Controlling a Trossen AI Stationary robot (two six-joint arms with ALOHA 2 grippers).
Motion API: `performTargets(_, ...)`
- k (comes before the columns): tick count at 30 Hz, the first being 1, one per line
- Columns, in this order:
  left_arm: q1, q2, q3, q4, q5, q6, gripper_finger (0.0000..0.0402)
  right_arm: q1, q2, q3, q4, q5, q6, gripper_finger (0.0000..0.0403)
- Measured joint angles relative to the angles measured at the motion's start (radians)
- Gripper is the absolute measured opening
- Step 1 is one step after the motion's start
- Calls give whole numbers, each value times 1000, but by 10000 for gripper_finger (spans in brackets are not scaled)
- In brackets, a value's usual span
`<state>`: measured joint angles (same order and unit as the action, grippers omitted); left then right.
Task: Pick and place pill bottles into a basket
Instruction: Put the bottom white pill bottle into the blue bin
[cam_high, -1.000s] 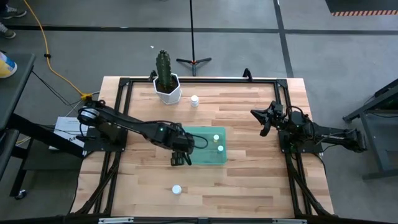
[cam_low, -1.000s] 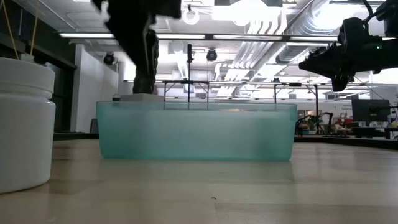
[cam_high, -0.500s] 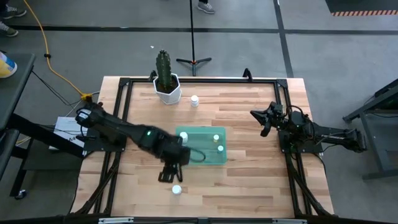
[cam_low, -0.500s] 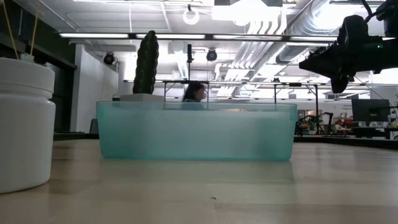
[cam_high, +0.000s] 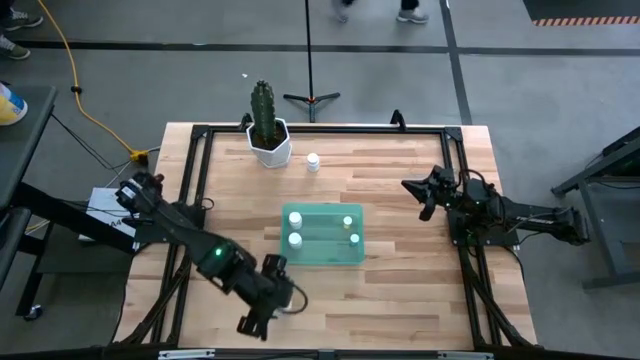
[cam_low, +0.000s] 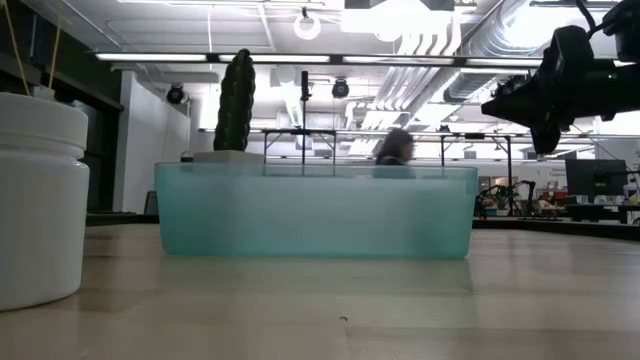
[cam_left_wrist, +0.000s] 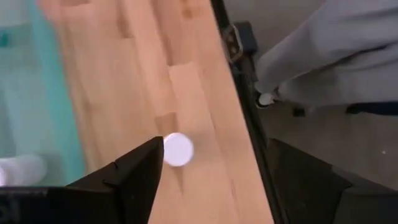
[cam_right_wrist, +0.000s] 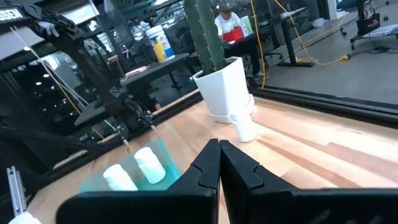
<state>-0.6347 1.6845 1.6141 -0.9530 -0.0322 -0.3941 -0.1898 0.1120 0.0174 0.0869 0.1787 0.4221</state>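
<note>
While my left end effector (cam_high: 262, 312) hovers open at the worktop's (cam_high: 400, 290) near edge beside a loose bottle (cam_left_wrist: 178, 150), four bottles (cam_high: 294, 219) lie in the basket (cam_high: 322, 256); one (cam_high: 313, 161) waits by the cactus pot (cam_high: 270, 148). My right end effector (cam_high: 422, 190), pinched closed, idles.

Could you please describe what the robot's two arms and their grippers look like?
Both arms are dark, nearly black, jointed links. The left arm carries a small green indicator light and a thin dark cable loop near its gripper. The right gripper has two dark angular fingers with flat, wedge-shaped tips.
</note>
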Motion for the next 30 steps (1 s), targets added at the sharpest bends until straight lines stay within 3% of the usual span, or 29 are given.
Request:
performTargets(5, -33, 38, -51, 95, 11, -4, 343, 0, 0, 0, -11, -3, -6, 0)
performTargets(9, -21, 86, -54, 84, -36, -2, 353, 0, 0, 0, -22, -3, -21, 0)
performTargets(19, -15, 229, -55, 55, 16, 28, 342, 0, -1, 0, -45, -3, -22, 0)
performTargets(30, -13, 282, -54, 53, -37, 83, 342, 0, -1, 0, -47, -3, -22, 0)
